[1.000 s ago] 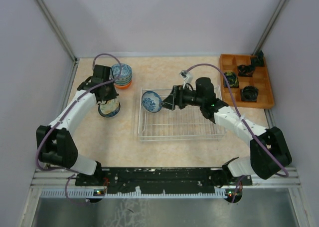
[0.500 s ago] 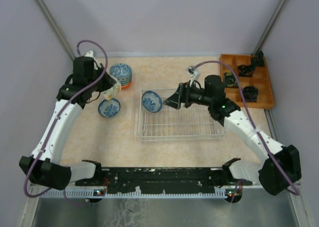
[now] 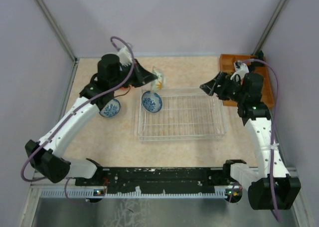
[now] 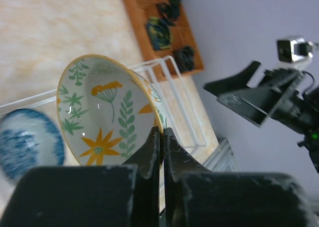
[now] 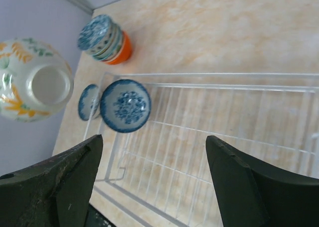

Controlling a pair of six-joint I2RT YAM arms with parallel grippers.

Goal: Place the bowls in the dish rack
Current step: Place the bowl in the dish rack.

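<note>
My left gripper [image 4: 162, 132] is shut on the rim of a white bowl with green leaves and orange flowers [image 4: 99, 117]. It holds that bowl [image 3: 158, 79] tilted in the air over the far-left corner of the dish rack [image 3: 209, 132]. A blue-patterned bowl [image 3: 151, 102] leans in the rack's left end [image 5: 125, 105]. Another blue bowl [image 3: 109, 108] lies on the table left of the rack. A stack of bowls with an orange one at the bottom [image 5: 104, 40] stands further back. My right gripper [image 3: 209, 86] hangs open and empty above the rack's far-right corner [image 5: 154, 157].
An orange wooden tray [image 3: 266, 95] with black items stands at the back right, close behind my right arm. The left arm's forearm [image 3: 75, 119] stretches over the table's left side and hides most of the bowl stack in the top view.
My left gripper lifted the flowered bowl from beside the stack and carried it right to the rack's corner. My right gripper let go of the blue bowl, opened wider and drew back right.
</note>
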